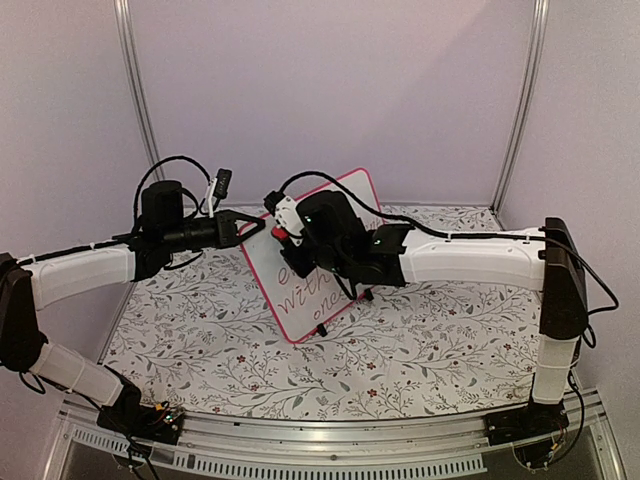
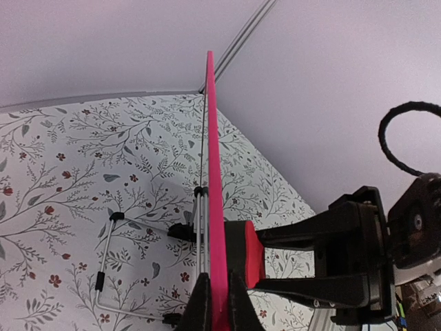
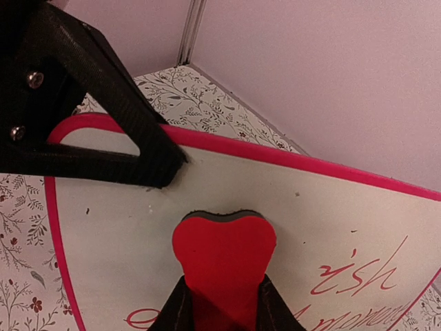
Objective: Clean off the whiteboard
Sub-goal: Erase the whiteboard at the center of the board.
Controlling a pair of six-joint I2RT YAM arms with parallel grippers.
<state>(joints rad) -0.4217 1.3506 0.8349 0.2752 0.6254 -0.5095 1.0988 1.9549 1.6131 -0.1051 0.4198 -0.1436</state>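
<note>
**Top view.** The whiteboard stands tilted on the floral bench. The left tool is pinched onto the board's upper left edge. Just beside it, over the board's upper face, the right tool holds a red eraser, of which only a sliver shows. The right arm's wrist covers the middle of the board. Only part of the handwriting below it can be read: "with", then a shorter word that is hard to make out.

**Left wrist view.** The whiteboard is seen edge-on as a thin pink line, so its writing face is hidden. At the bottom of the frame the left tool is closed narrowly on that edge, its fingers cut off by the frame. To the right of the board the eraser lies flat against the face, clamped in the right tool. To the left of the board a wire stand reaches down to the bench.

**Right wrist view.** The eraser has a heart-shaped top and sits against the white face below the board's top rim. It is gripped tight by the right tool, and its lower end is out of frame. The left tool comes in from the upper left and bites the pink rim of the whiteboard. Only one of its fingers shows; the other is behind the board. Right of the eraser red cursive reads "ish", and a lower line is cut off.
</note>
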